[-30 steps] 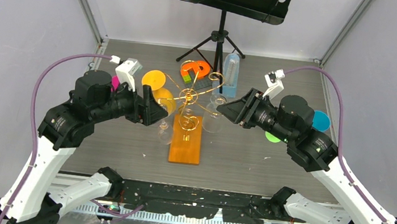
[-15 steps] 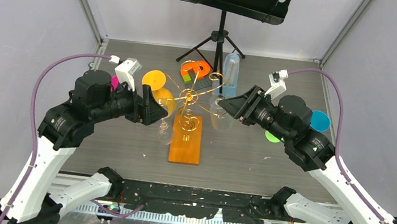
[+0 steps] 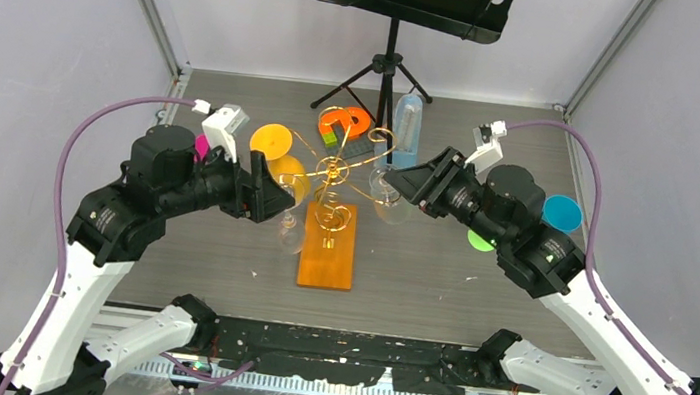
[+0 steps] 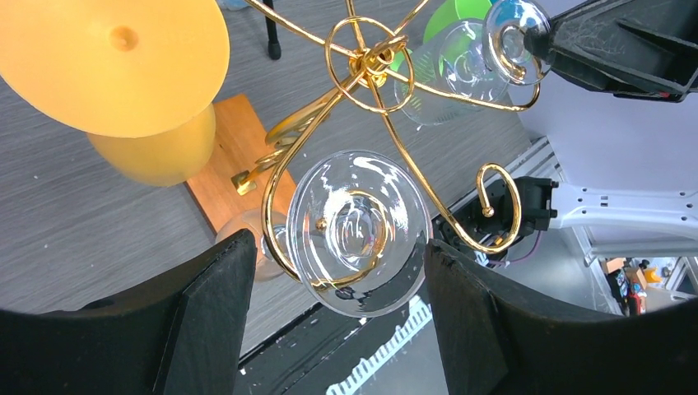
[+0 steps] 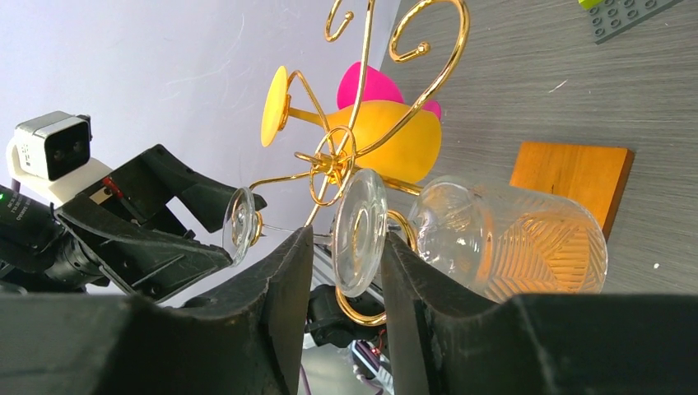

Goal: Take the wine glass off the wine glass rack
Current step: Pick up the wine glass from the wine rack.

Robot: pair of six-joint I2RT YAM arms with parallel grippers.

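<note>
We see the wine glass rack [image 3: 334, 167] standing mid-table [image 3: 438, 269] on its orange wooden base [image 3: 328, 255], with thin gold arms spreading from a central ring. Three glasses hang from it, feet uppermost: a yellow glass [image 3: 273, 138] at the far left, a left clear glass [image 4: 358, 230] at the near left and a right clear glass [image 5: 510, 243] on the right.

The right gripper [image 5: 347, 243] reaches in level from the right, and its jaws are drawn about halfway in around the foot of the right clear glass. The foot sits edge-on between the two fingers – it lies against one finger while a sliver of gap shows beside the other. We cannot tell whether the jaws are really pinching it. A gold scroll curls just under that foot, and the patterned bowl lies tilted beyond the fingers, over the edge of the base.

The left gripper [image 4: 337, 243] faces the rack from the other side with its jaws spread wide. They straddle the foot of the left clear glass, with clear space on only one side – nothing is grasped.

A black music stand [image 3: 390, 61] stands behind the rack
</note>
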